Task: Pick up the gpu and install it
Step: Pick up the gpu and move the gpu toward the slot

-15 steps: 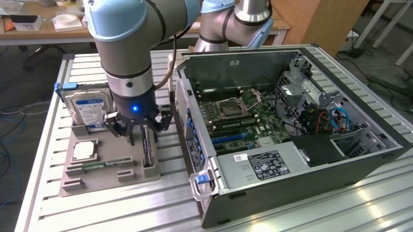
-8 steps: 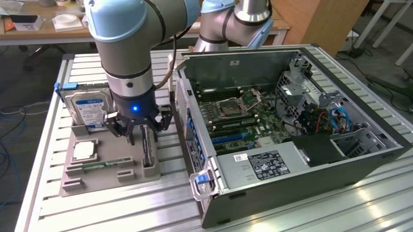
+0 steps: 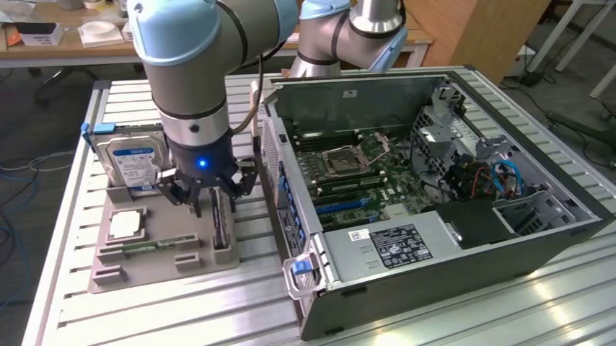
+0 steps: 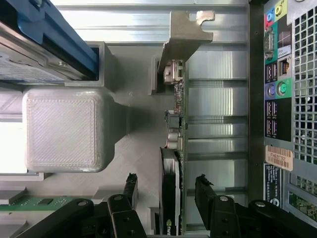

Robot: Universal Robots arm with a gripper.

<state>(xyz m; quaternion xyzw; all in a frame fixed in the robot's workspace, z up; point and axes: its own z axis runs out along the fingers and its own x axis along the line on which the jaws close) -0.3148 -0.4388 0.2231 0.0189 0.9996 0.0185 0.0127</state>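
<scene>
The gpu (image 4: 171, 193) stands on edge in a slot of the gray holder (image 3: 164, 265), so the fingers (image 4: 130, 187) can reach both faces. The gripper (image 4: 167, 181) is spread around it, apparently not touching yet.

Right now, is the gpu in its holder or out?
In: gpu stands on edge in the gray holder, open pincer straddling it.

exterior view: gripper (image 3: 216, 203) covers the top edge of the gpu (image 3: 222, 229); arm (image 3: 187, 79) blocks the hard drive (image 3: 133, 162) on the exterior view's left and is cut by the frame edge. label (image 3: 397, 246) on the case (image 3: 462, 281): text too small to read. wrist view: gpu (image 4: 174, 124) edge-on, faces hidden, near end cropped; memory stick (image 4: 37, 203) and case (image 4: 282, 114) cropped too
</scene>
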